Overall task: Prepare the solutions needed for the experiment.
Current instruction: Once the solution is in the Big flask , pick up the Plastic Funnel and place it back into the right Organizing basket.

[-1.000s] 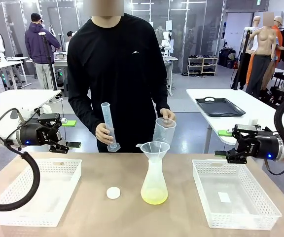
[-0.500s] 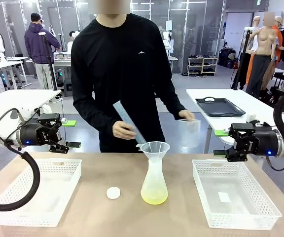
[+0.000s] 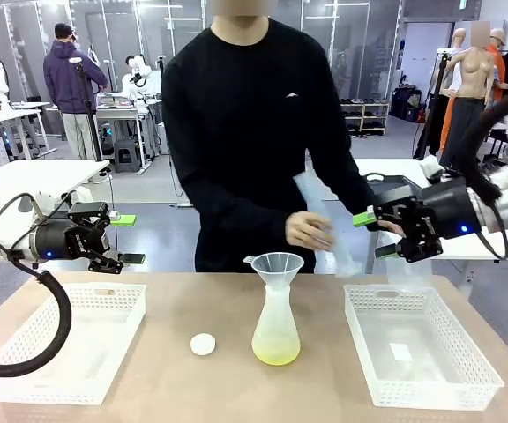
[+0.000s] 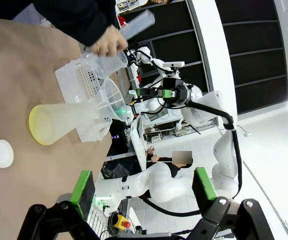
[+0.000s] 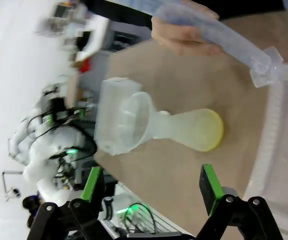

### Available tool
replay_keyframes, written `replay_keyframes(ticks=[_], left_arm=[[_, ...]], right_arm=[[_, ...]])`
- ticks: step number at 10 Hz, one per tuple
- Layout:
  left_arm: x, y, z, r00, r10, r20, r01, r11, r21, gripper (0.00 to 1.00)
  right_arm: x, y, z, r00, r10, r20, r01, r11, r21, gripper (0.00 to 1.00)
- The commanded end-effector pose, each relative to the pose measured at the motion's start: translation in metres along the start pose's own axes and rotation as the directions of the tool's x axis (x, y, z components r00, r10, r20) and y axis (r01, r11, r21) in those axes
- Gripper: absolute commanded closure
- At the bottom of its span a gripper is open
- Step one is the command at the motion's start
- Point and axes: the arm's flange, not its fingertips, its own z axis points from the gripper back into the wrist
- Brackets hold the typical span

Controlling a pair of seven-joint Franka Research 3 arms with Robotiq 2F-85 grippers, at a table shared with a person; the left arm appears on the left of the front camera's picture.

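Over on the left, the black, green-padded left tool [image 3: 127,239] hovers by the far edge of a white perforated plastic basket [image 3: 25,348], jaws spread wide and empty. On the tan surface [image 3: 175,388] lies a small white round cap [image 3: 203,344]. Right of it stands a frosted conical flask [image 3: 276,313] topped by a clear funnel [image 3: 277,263]. The shallow pale yellow-green solution [image 3: 276,354] rests in the flask's bottom. Behind, the person's hand [image 3: 310,231] holds a clear graduated cylinder [image 3: 317,207] tilted. Just beside it the right tool [image 3: 376,236] hangs wide open, gripping nothing, near a second white basket [image 3: 492,377].
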Motion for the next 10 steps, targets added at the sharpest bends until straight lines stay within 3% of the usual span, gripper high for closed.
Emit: replay_keyframes(ticks=[1,3,4,5,10], left_arm=[[0.001,-0.001,0.000,1.000,0.001,0.000,-0.001,1.000,0.000,0.00],[0.001,-0.001,0.000,1.000,0.001,0.000,-0.001,1.000,0.000,0.00],[0.001,-0.001,0.000,1.000,0.001,0.000,-0.001,1.000,0.000,0.00],[0.001,-0.001,0.000,1.000,0.001,0.000,-0.001,1.000,0.000,0.00],[0.001,-0.001,0.000,1.000,0.001,0.000,-0.001,1.000,0.000,0.00]], right_arm=[[0.010,0.015,-0.011,0.992,-0.080,-0.102,0.064,0.986,-0.155,0.04],[0.013,0.029,-0.014,0.985,-0.120,-0.124,0.087,0.966,-0.245,0.04],[0.012,0.030,-0.014,0.983,-0.110,-0.146,0.075,0.971,-0.229,0.04],[0.005,0.020,-0.017,0.993,-0.078,-0.088,0.057,0.974,-0.221,0.04],[0.005,0.020,-0.017,0.993,-0.078,-0.088,0.057,0.974,-0.221,0.04]])
